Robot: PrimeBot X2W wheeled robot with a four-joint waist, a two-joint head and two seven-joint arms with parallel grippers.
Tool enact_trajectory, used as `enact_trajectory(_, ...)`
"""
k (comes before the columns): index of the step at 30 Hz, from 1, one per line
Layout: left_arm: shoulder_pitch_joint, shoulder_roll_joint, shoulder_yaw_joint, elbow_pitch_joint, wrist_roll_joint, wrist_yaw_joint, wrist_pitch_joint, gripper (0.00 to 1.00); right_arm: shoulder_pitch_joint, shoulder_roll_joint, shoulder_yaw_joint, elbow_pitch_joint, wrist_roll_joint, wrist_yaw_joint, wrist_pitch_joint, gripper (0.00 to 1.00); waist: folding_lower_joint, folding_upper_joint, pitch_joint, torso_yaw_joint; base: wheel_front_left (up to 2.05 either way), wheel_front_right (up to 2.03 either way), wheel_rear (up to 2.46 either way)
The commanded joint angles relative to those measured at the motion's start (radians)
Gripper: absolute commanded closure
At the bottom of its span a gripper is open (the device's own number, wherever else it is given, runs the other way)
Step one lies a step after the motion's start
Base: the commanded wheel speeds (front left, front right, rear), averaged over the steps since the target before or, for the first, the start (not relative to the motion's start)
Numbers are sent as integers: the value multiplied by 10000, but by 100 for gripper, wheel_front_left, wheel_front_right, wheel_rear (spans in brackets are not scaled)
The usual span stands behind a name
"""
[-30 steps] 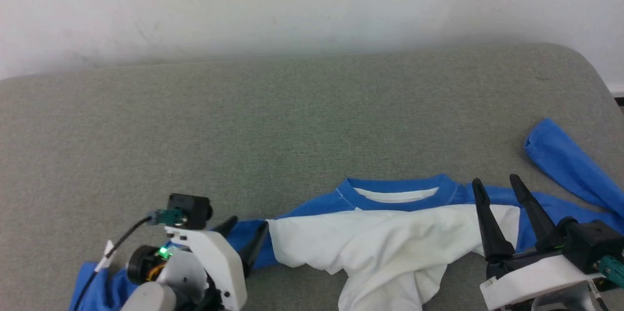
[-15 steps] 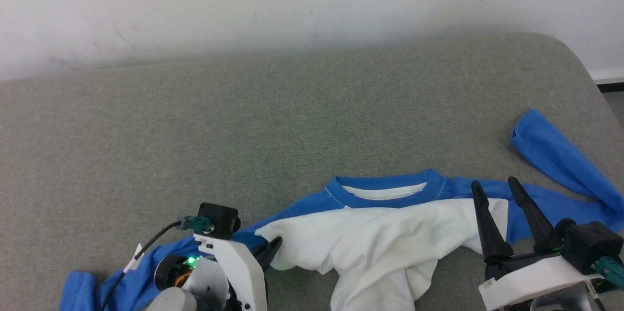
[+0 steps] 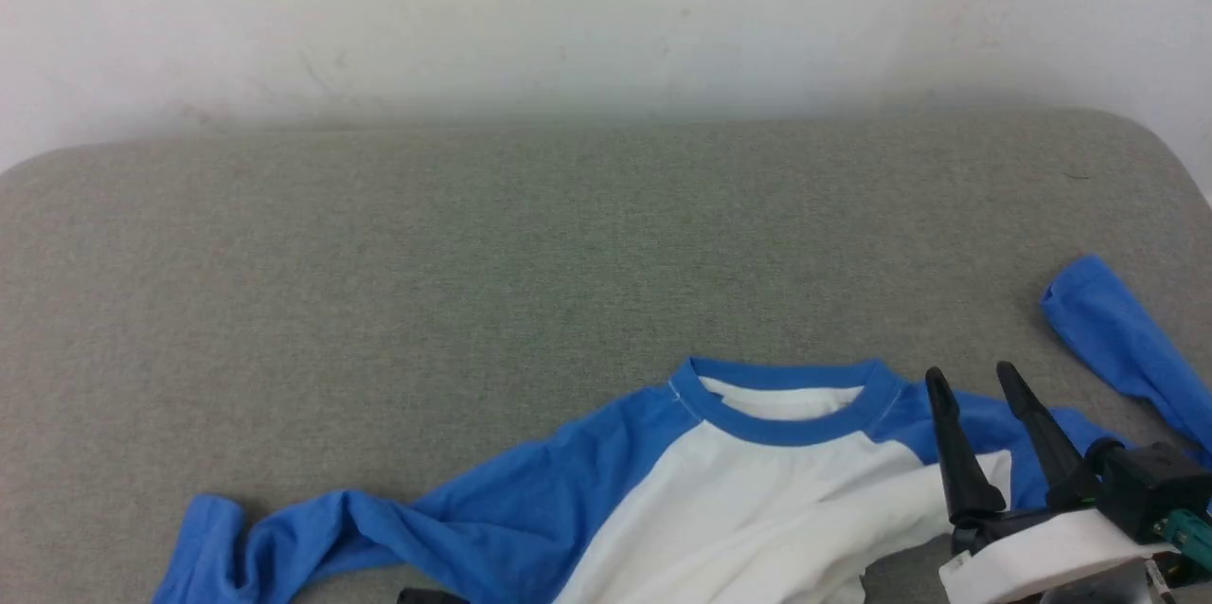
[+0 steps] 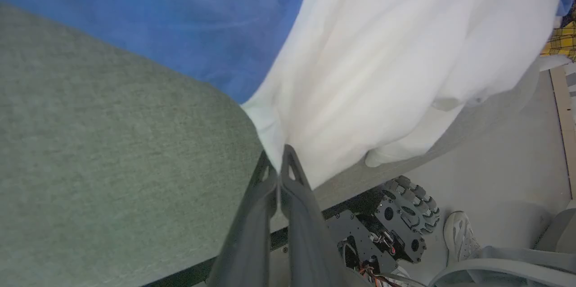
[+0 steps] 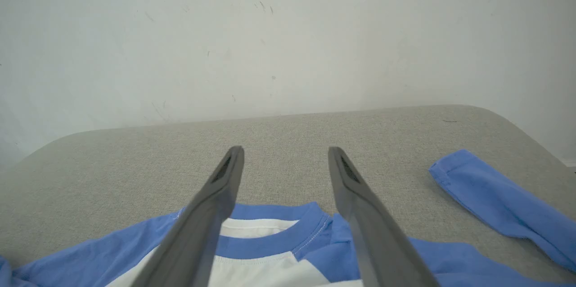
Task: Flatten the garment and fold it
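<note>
Here, the left claw (image 4: pixel 280 165) is pressed together on a thin fold of white cloth at the edge of the soft white T-shirt with bright blue sleeves, shoulders and neckband (image 3: pixel 757 500). The right claw (image 3: pixel 971 373) stands spread and empty above a blue shoulder, with the ribbed neckband (image 3: pixel 786 424) just to its left.

The shirt lies rumpled on the grey-green, felt-like table pad with rounded corners (image 3: pixel 473 254), ahead of both claws. Beyond the left claw's tips the white body gathers into long soft ridges and appears to spill over the pad's near edge. One twisted sleeve (image 3: pixel 312 538) trails far left of the right claw; the other sleeve (image 3: pixel 1117 339) lies flat to its right.

Likely faults:
- The pinch takes little cloth, so the knit could slip out under tension.
- With nothing pinning the far side, a pull may drag the whole shirt across the pad instead of smoothing it.
- The overhanging body could slide the shirt off the edge by its own weight.
- The twisted sleeve may tighten rather than open.
</note>
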Motion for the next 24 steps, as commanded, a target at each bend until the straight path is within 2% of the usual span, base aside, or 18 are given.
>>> enact_trajectory(1, 143, -31, 7, 108, -95, 88, -23, 100, 101, 16, -23, -6, -35, -7, 23, 0, 1, -1, -59, 139, 0, 0, 0)
enact_trajectory(5, 509, -187, -26, 497, -490, 103, 110, 100, 204, 16, -4, -17, -75, -7, 72, 0, 1, -1, -165, 206, 0, 0, 0)
enact_trajectory(6, 562, -209, 31, 511, -522, 132, 17, 11, 241, 16, -8, -27, -83, -7, 84, 0, 1, -1, -191, 212, 0, 0, 0)
enact_trajectory(7, 590, -226, 108, 505, -512, 184, -119, 0, 283, 16, -24, -35, -87, -7, 93, 0, 1, -1, -231, 222, 0, 0, 0)
enact_trajectory(11, 512, -142, 535, 53, -382, 370, -692, 0, 463, 16, -191, -119, -95, -7, 130, 0, 1, -1, -376, 284, 0, 0, 0)
enact_trajectory(18, -217, 418, 1460, -1239, 158, 713, -1376, 0, 603, 16, -295, -311, -134, -7, 232, 0, 1, -1, -498, 233, 0, 0, 0)
enact_trajectory(21, -832, 601, 1538, -1257, 649, 695, -1684, 0, 541, 16, -230, -408, -179, -7, 294, 0, 1, -1, -427, 88, 0, 0, 0)
enact_trajectory(24, -1630, 675, 1255, -908, 1231, 478, -1933, 0, 449, 16, -195, -535, -271, -7, 346, 0, 1, -1, -267, -58, 0, 0, 0)
